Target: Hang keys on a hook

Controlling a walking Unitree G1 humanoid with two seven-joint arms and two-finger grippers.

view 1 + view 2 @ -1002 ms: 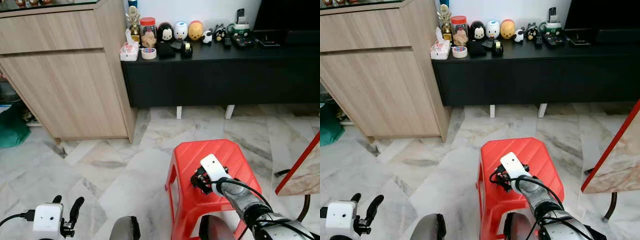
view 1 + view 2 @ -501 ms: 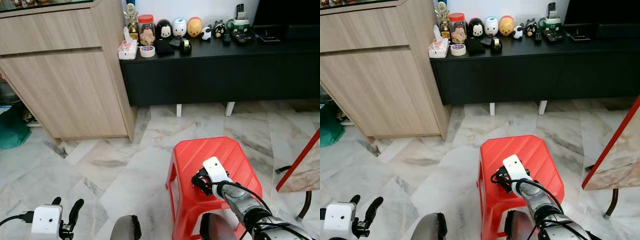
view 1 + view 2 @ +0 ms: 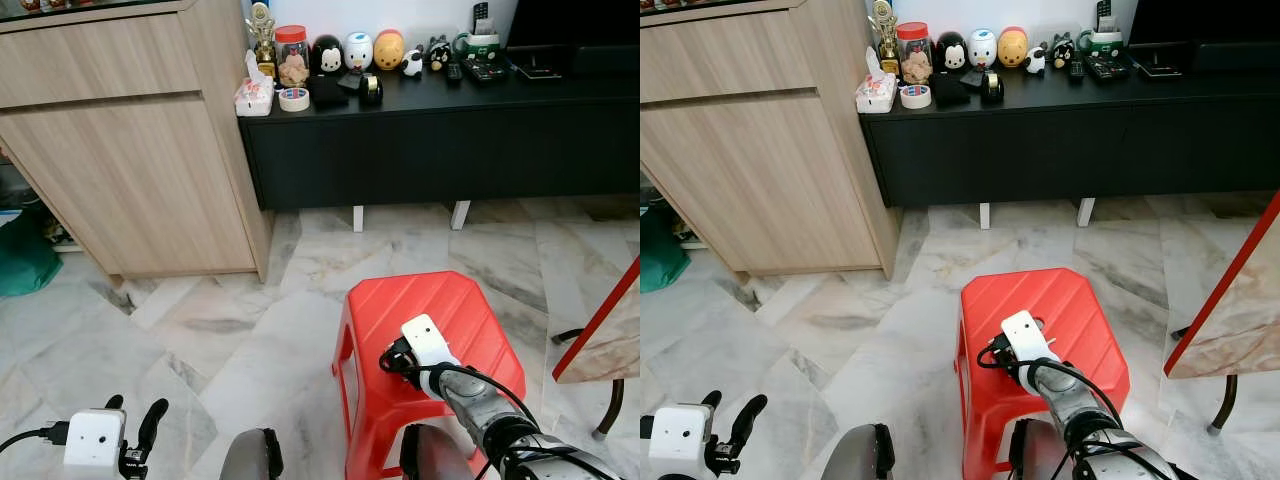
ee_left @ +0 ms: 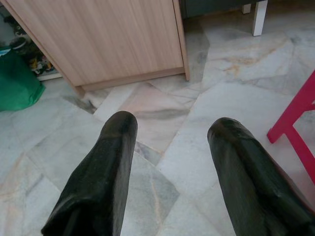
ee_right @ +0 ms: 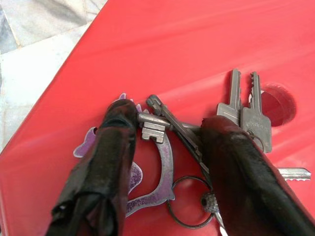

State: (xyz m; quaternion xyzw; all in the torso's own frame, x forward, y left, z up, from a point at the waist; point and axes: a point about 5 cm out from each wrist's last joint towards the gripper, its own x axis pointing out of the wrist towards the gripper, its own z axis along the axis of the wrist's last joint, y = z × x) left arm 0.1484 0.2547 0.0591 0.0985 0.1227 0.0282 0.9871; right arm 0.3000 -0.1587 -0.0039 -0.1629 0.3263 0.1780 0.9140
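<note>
Room view: red plastic stool (image 3: pixel 432 330) on marble floor (image 3: pixel 200 330), both arms in frame.
Right gripper (image 3: pixel 392 358) low over the stool's seat, white wrist block above it, finger state unclear. Left gripper (image 3: pixel 135 430) idle well above the floor, fingers apart. Behind: light wood cabinet (image 3: pixel 130 150); long black table (image 3: pixel 440 130) carrying figurines (image 3: pixel 360 50), a jar (image 3: pixel 293 56), a tape roll (image 3: pixel 293 98) and remotes (image 3: pixel 485 68). Green bag (image 3: pixel 22 255) beside the cabinet.

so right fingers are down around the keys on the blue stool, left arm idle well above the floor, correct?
Not quite: the stool is red, as the left eye view shows. The rest holds: the right gripper has its fingers around the keys on the seat, and the left gripper hangs idle above the floor.
</note>
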